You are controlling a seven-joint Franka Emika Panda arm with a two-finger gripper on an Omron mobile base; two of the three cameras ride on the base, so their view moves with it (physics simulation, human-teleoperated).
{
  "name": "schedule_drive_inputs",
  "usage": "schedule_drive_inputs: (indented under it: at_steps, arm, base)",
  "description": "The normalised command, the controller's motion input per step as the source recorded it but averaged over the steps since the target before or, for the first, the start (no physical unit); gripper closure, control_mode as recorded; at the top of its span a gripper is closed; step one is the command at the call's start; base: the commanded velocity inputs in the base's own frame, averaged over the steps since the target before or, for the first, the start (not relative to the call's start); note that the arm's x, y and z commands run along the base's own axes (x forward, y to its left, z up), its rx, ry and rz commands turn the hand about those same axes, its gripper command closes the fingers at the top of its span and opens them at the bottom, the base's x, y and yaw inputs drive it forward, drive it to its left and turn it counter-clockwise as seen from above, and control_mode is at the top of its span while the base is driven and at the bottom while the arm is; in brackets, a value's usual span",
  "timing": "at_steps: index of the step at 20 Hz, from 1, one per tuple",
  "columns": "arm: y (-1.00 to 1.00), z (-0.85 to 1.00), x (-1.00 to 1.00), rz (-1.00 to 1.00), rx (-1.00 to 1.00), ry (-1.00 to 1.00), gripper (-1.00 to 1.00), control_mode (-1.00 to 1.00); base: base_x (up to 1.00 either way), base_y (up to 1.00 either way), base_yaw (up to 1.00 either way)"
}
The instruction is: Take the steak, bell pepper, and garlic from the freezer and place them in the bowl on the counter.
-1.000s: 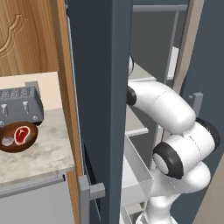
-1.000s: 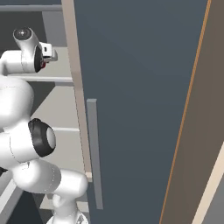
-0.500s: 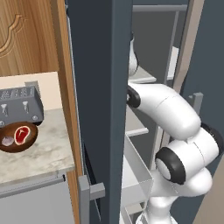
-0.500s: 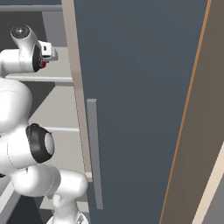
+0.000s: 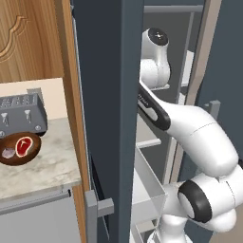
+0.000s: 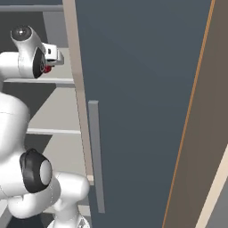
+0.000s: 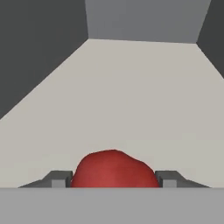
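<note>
Far left, on the beige desk (image 5: 52, 166): grey toaster (image 5: 21, 114) at the back, dark brown bowl (image 5: 19, 148) just in front of it. The steak (image 5: 23, 145) lies in the bowl, with the pale garlic (image 5: 8, 152) beside it to its left. Right of the desk, the freezer (image 5: 109, 95) stands open; the white arm reaches onto a pale upper shelf (image 7: 131, 96). There the pincer (image 7: 114, 178) is closed on the bell pepper (image 7: 114, 169), one dark finger (image 7: 59, 178) touching each side of it.
</note>
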Motion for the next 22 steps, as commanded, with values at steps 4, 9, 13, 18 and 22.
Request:
schedule_drive_inputs:
  at_steps: [4, 9, 13, 18, 22]
  arm:
    - [-0.18, 0.11, -0.98, -0.01, 0.00, 0.00, 1.00, -1.00]
    - [-0.15, 0.00, -1.00, -0.04, 0.00, 0.00, 1.00, -1.00]
    - [-0.36, 0.00, -1.00, -0.03, 0.00, 0.00, 1.00, -1.00]
    - [-0.33, 0.00, -1.00, -0.03, 0.00, 0.01, 1.00, -1.00]
    - [-0.19, 0.00, -0.77, -0.02, 0.00, 0.02, 1.00, -1.00]
  base:
    - [0.00, 0.00, 0.00]
    - [0.00, 0.00, 0.00]
    - [0.00, 0.00, 0.00]
    - [0.00, 0.00, 0.00]
    - [0.00, 0.00, 0.00]
